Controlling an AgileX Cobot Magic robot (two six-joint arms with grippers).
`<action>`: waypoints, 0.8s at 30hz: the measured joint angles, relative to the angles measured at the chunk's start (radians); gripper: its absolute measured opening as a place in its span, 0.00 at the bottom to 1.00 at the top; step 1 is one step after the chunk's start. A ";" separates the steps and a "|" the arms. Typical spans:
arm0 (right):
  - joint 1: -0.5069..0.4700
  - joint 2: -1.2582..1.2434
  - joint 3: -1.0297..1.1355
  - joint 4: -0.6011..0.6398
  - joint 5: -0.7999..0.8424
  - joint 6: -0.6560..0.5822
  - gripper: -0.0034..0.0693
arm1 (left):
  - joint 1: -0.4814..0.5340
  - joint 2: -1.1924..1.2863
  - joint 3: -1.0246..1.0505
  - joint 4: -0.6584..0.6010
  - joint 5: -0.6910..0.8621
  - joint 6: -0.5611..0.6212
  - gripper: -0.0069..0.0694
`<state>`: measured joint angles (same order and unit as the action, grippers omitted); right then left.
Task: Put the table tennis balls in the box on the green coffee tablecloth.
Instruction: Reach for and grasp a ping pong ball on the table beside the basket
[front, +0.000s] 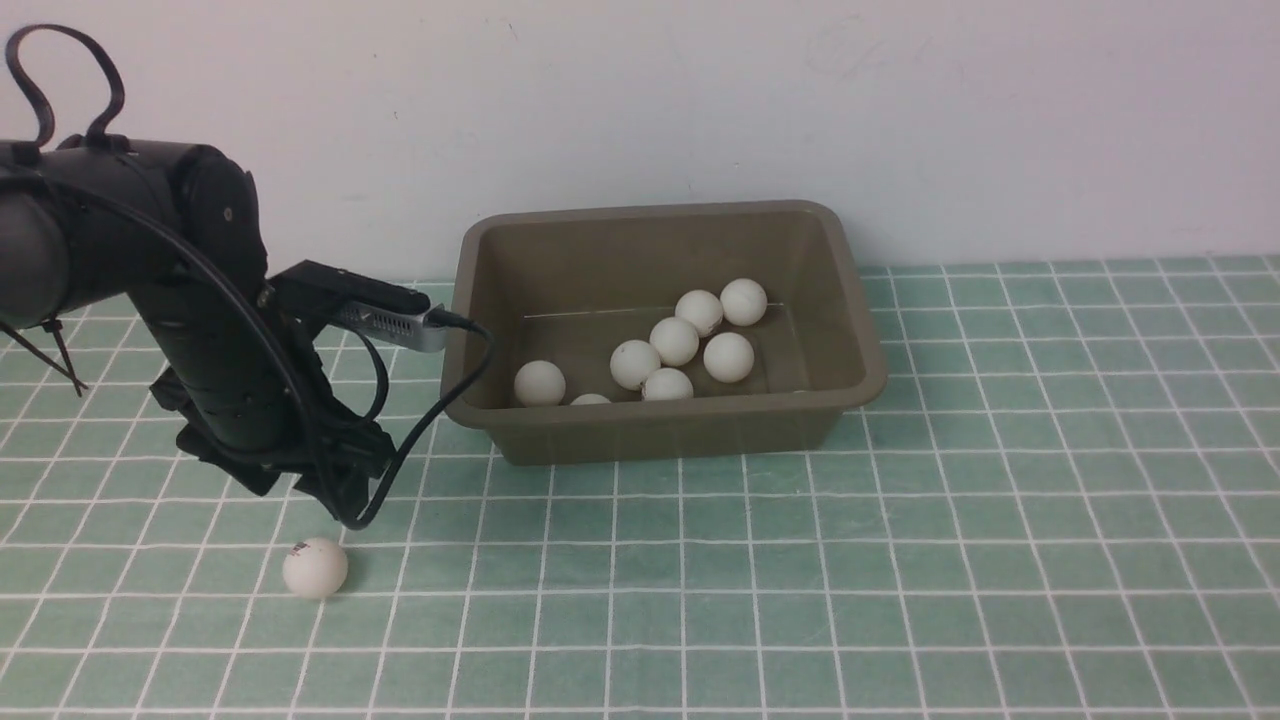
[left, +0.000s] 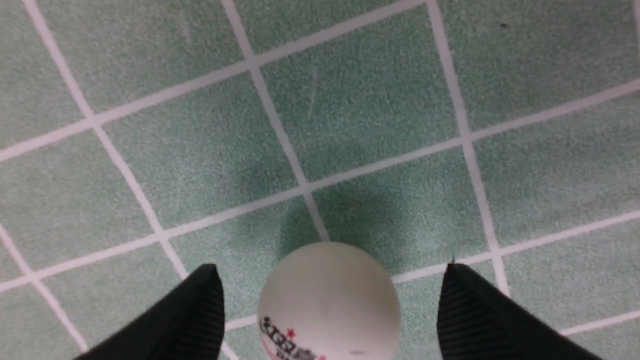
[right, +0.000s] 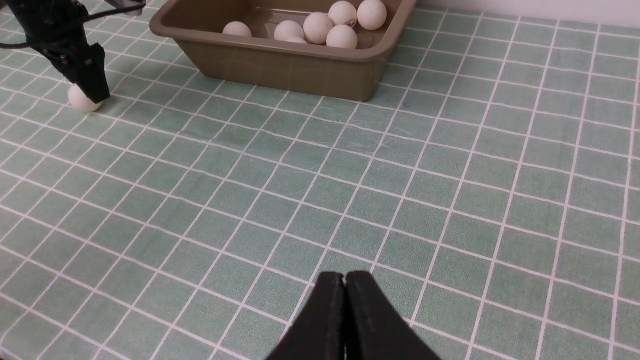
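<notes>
Nearest to you, the right gripper (right: 345, 300) hangs high over the green coffee tablecloth (front: 900, 560) w/ its jaws pressed together and nothing in them; it looks parked, out of the way. Further on, the last loose ball (front: 315, 568) lies on the cloth, and your left gripper (left: 330, 305) has its fingers (left: 200, 310) spread on both sides of it, probably not touching yet, ready to close. Beyond, the box (front: 860, 390) sits by the wall and holds approx. eight balls (front: 675, 341), so the pick-up spot is near the drop.
</notes>
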<state>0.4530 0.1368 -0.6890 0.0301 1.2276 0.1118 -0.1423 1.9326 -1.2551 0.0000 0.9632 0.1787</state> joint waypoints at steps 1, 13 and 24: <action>0.000 0.000 0.000 0.000 0.000 0.000 0.02 | 0.000 0.005 0.000 0.000 0.000 0.000 0.76; 0.000 0.000 0.000 0.000 0.000 0.003 0.02 | 0.000 0.052 0.000 0.009 0.023 -0.035 0.64; 0.000 0.000 0.000 -0.002 0.000 0.003 0.02 | 0.000 0.052 -0.059 0.108 0.190 -0.072 0.55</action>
<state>0.4530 0.1368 -0.6890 0.0280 1.2276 0.1149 -0.1423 1.9848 -1.3141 0.1079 1.1535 0.1068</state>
